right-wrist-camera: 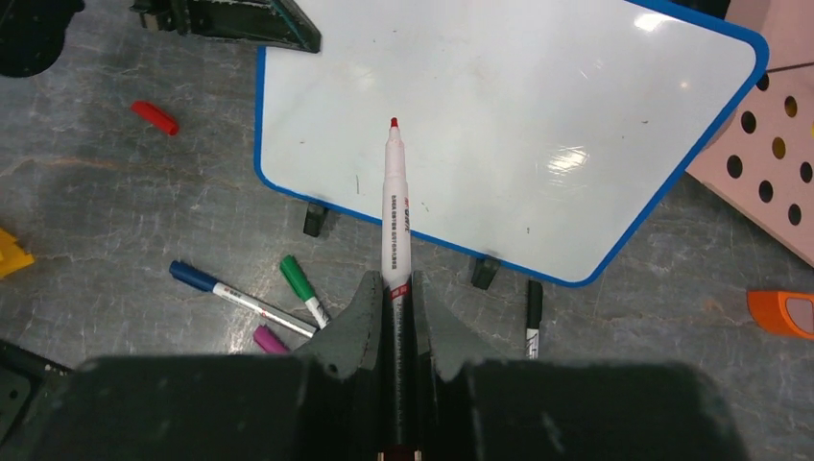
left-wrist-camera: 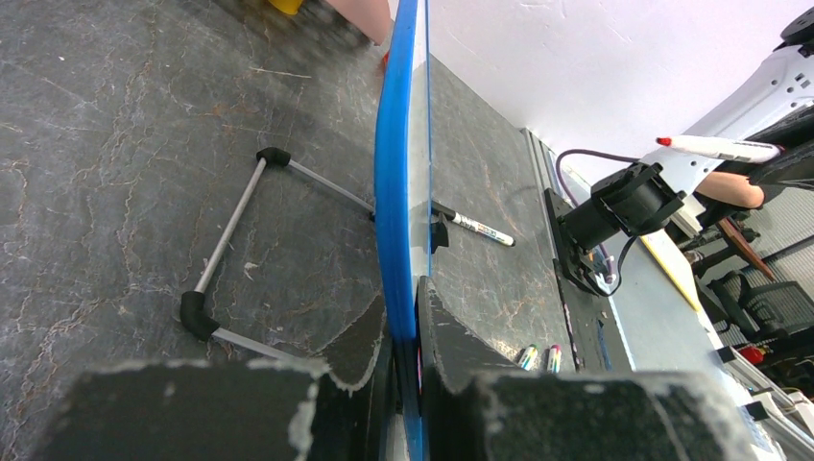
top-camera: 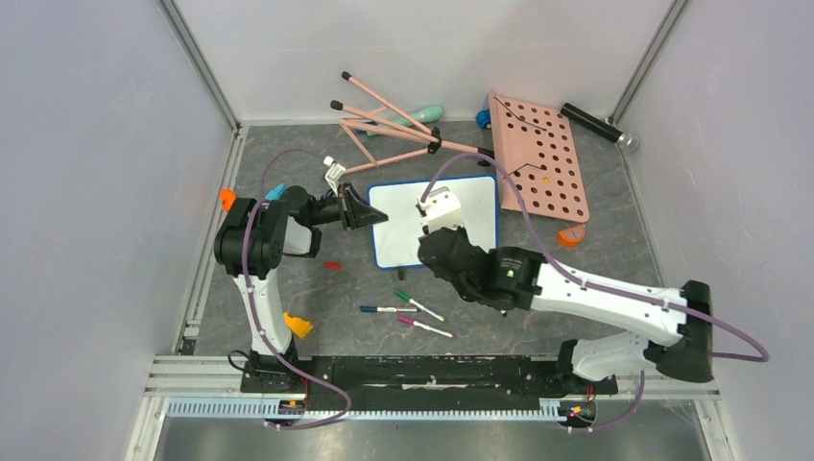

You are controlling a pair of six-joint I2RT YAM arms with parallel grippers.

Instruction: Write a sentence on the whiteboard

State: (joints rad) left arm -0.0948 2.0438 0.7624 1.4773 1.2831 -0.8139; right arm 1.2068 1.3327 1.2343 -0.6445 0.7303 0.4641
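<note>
Blue-rimmed and white-faced, the whiteboard (top-camera: 394, 235) sits at the middle of the grey counter (top-camera: 317, 288), between our two arms. Small black feet (right-wrist-camera: 314, 219) show under its near edge. Its face is plain white, with a patch of glare and a few faint dark specks.

The left jaws are clamped on the board's left edge. In the left wrist view we see the fingers (left-wrist-camera: 461, 384) on either side of the blue rim, pressed against it.

The right jaws are closed tight on the barrel of a red marker (right-wrist-camera: 395, 211). The marker is uncapped and points away from the wrist, with its red tip over the left half of the board's face. From the left wrist view the tip stands well clear of the board, up in the air rather than touching it.

On the counter left of the board lies a red cap (right-wrist-camera: 155, 117), apart from everything else. Near the board's front edge lie a green marker (right-wrist-camera: 302, 283), a blue marker (right-wrist-camera: 197, 277) and a purple marker (right-wrist-camera: 269, 338), close together. A black marker (right-wrist-camera: 533, 307) lies just beside the right foot. The pink pegboard (top-camera: 542, 158) rests beyond the board's right corner, and an orange piece (right-wrist-camera: 782, 312) lies near its front edge.
</note>
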